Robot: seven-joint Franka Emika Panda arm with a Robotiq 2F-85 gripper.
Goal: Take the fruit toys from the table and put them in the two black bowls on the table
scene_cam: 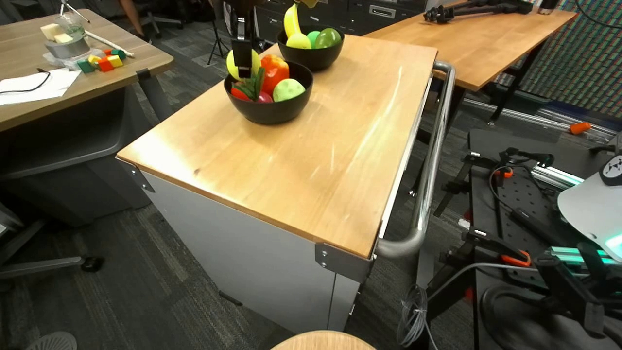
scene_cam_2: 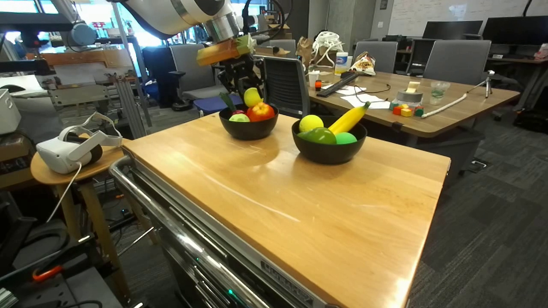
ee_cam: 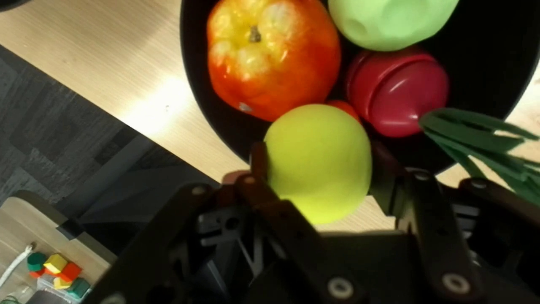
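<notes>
Gripper (ee_cam: 319,162), one: jaws parted part way, a finger against each side of a yellow-green ball (ee_cam: 318,179). Ball: at a black bowl (scene_cam_2: 248,131), higher than its rim; whether it also rests on the pieces beneath cannot be told.

Same bowl, contents: one orange-red tomato-like fruit (ee_cam: 274,63), just beside the ball; one pale green dimpled fruit (ee_cam: 392,21); one glossy dark red piece (ee_cam: 405,97); one red piece (scene_cam: 238,92), partly hidden; green leaves (ee_cam: 476,135), reaching past the rim.

Second black bowl (scene_cam_2: 329,153), near the other, apart: one banana (scene_cam_2: 349,119), tilted, tip above the rim; one yellow ball (scene_cam_2: 311,123); one dark green fruit (scene_cam_2: 319,136); one green piece (scene_cam_2: 346,137).

Both bowls upright on the light wooden table (scene_cam_2: 274,205). Beyond: brown desk (scene_cam_2: 471,109) with coloured blocks (scene_cam_2: 405,111).
</notes>
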